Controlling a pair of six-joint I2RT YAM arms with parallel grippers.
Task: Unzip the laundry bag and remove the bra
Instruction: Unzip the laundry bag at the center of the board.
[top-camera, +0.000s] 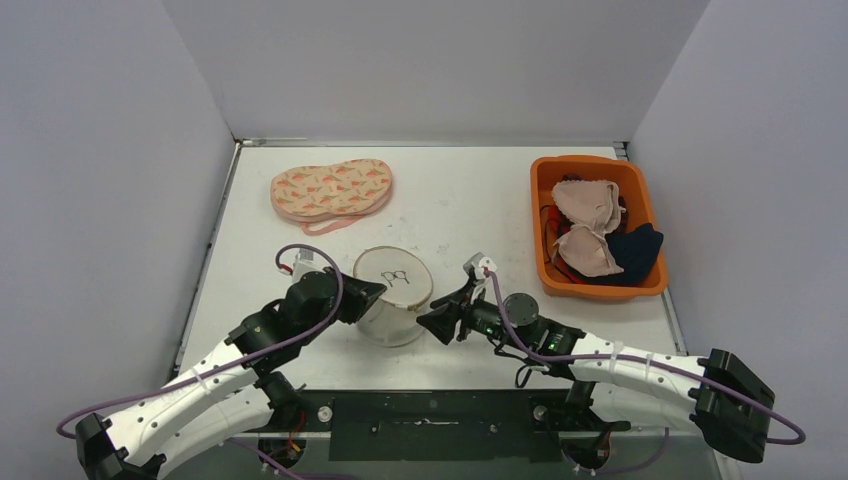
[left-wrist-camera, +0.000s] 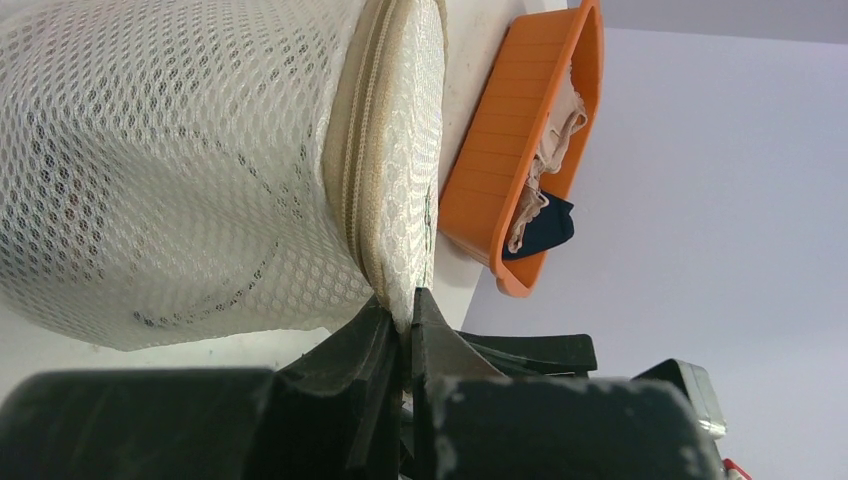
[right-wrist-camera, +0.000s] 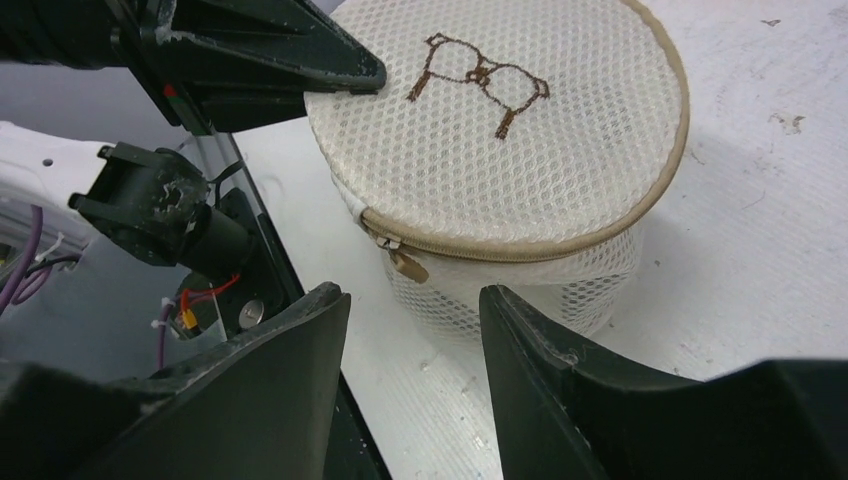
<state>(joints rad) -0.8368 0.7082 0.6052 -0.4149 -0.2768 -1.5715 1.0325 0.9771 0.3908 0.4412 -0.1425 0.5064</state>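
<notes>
Your left gripper (left-wrist-camera: 408, 305) is clenched on the lid's edge of the laundry bag (top-camera: 392, 285), which stands upright mid-table. That pinch looks meant to anchor the bag so the zip can run without dragging it along. The zipper pull (right-wrist-camera: 407, 264) hangs on the near side, zip closed. Your right gripper (right-wrist-camera: 412, 296) hovers just short of the pull, jaws parted, nothing between them. No bra shows inside through the see-through mesh. The orange bin (top-camera: 585, 161) sits well apart, far right.

White bench (top-camera: 470, 190), lightly scuffed, boxed by plain pale grey walls (top-camera: 430, 60) along back, left and right edges. Even light.
</notes>
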